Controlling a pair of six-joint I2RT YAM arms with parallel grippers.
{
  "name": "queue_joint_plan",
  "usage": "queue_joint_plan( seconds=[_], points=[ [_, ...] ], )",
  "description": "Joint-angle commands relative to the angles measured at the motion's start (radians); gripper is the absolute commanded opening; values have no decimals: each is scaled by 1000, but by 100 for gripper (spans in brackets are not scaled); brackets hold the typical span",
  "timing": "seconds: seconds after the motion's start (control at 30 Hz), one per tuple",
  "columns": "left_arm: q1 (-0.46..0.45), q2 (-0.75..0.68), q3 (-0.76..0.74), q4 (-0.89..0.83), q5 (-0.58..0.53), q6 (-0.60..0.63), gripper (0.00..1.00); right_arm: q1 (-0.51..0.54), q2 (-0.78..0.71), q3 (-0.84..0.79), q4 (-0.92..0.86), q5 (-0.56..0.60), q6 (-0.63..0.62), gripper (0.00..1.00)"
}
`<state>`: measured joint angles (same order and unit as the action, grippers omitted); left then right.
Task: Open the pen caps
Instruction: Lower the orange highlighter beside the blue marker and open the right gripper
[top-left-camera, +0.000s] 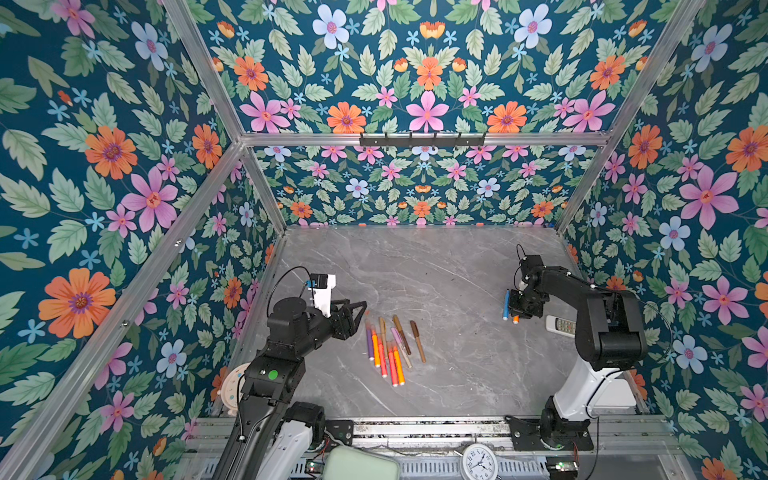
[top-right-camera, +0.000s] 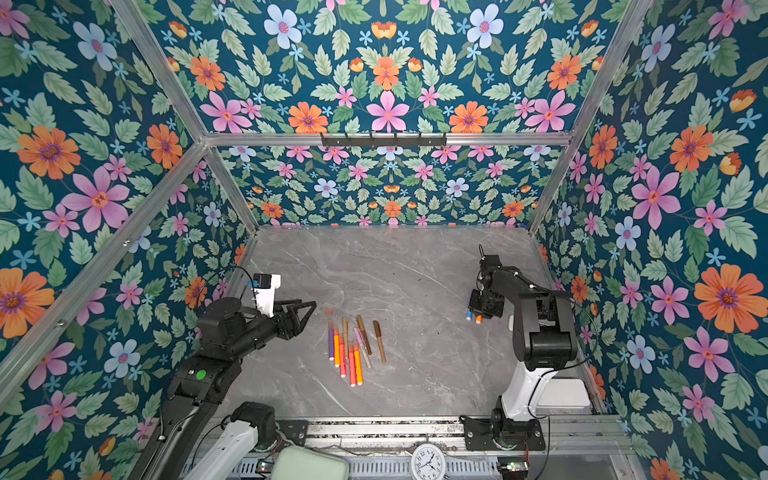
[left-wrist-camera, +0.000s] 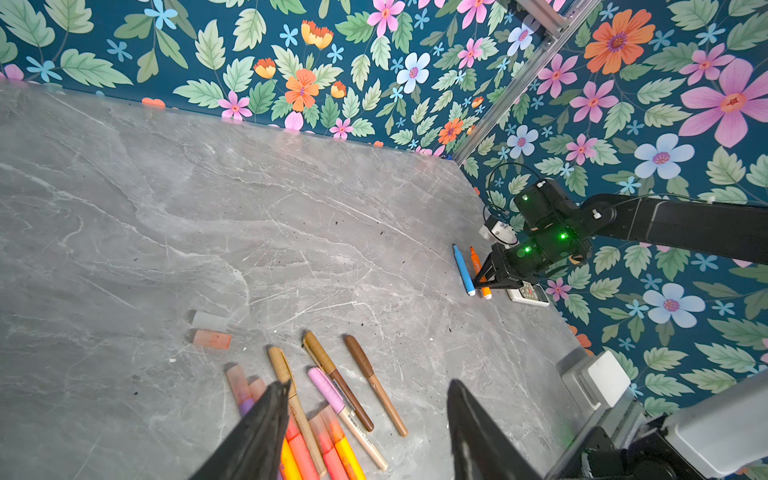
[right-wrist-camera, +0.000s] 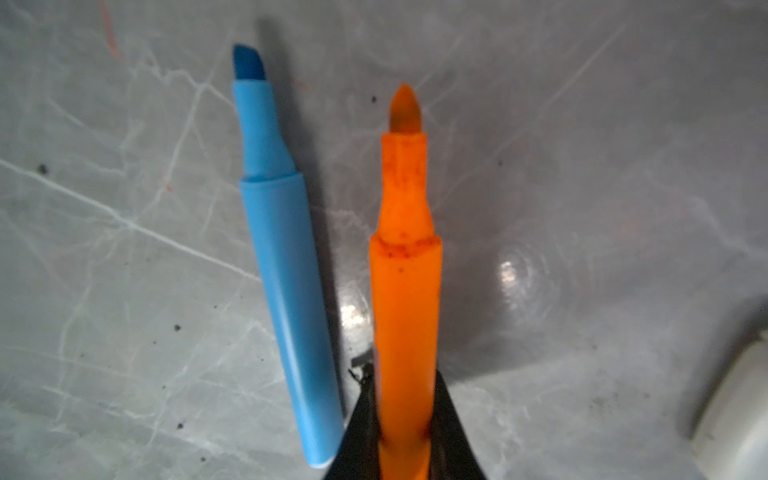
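Note:
Several capped pens (top-left-camera: 390, 349) lie side by side in the middle of the grey table: orange, red-pink, purple, pink and brown ones. Two loose pen caps (left-wrist-camera: 211, 330), a pale one and an orange-pink one, lie just beyond them. My left gripper (top-left-camera: 359, 309) hovers open to the left of the cluster, its fingers (left-wrist-camera: 266, 419) empty. At the right, my right gripper (right-wrist-camera: 403, 374) is shut on an uncapped orange pen (right-wrist-camera: 405, 270), low over the table. An uncapped light blue pen (right-wrist-camera: 282, 270) lies beside it.
A white remote control (top-left-camera: 561, 325) lies just right of the right gripper. A white box (top-right-camera: 561, 395) stands behind the right arm's base. A clock (top-left-camera: 480, 461) and a pale green case (top-left-camera: 361, 465) sit at the front rail. Floral walls close in three sides.

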<state>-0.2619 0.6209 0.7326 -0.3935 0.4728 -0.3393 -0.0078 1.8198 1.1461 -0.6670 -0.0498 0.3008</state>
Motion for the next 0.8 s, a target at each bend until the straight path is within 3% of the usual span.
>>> queue_joint_plan(
  seconds=[0.0,0.2,0.5,0.77],
  points=[
    [1,10,2,25,14,6,63,0,1,3,4,16,-5,20],
    [3,23,1,25,16,6,63,0,-3,6,7,6,-5,30],
    [3,36,2,25,19,6,63,-1,-48,-3,1,-2,-3,29],
    [3,37,0,24,14,6,62,27,-237,-26,-34,-37,-2,30]
  ],
)
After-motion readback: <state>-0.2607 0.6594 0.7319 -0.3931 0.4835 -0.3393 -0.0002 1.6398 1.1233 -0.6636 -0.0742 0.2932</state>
